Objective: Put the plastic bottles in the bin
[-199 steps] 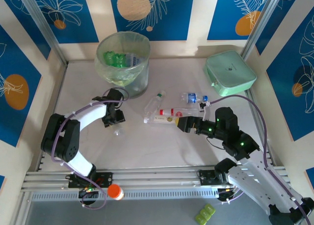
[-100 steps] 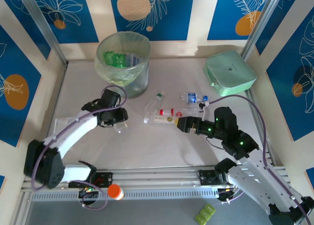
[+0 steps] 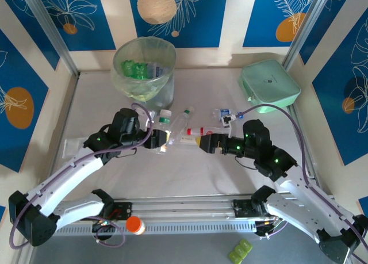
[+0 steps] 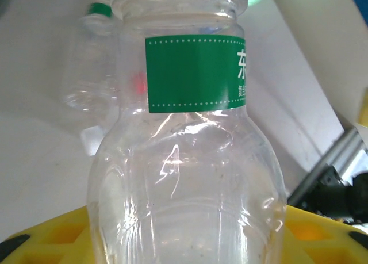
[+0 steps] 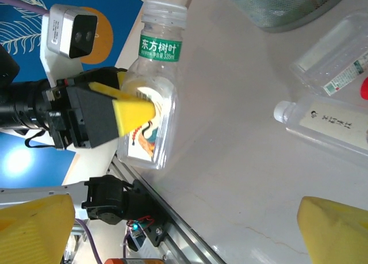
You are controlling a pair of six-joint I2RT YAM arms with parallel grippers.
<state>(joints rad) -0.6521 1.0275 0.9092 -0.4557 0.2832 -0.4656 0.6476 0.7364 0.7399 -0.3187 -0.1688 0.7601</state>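
**Clear bottle in left grip; bin part-filled**

The left gripper [image 3: 157, 138] clamps a glossy, waisted clear bottle [image 4: 190, 160] with a green band label. Just beyond it, the bin [image 3: 165, 91], translucent and green-bagged, holds green bottles [image 3: 136, 69]. The right gripper [image 3: 204, 143] is spread wide and empty. Loose clear bottles [image 3: 183, 121] lie between the grippers.

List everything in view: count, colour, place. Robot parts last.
bin: one, translucent with a pale green liner, far left of the table, green bottles inside
held bottle: one, clear with a green label, upright in front of the bin
loose bottles: about four, clear with green, red, white and blue caps, lying mid-table
case: one, mint green, far right corner
flat packet: one, clear, left edge of the table
orange-capped item: one, by the front rail
green pieces: a small cluster, below the rail
left claw: closed on the held bottle
right claw: open, beside the loose bottles
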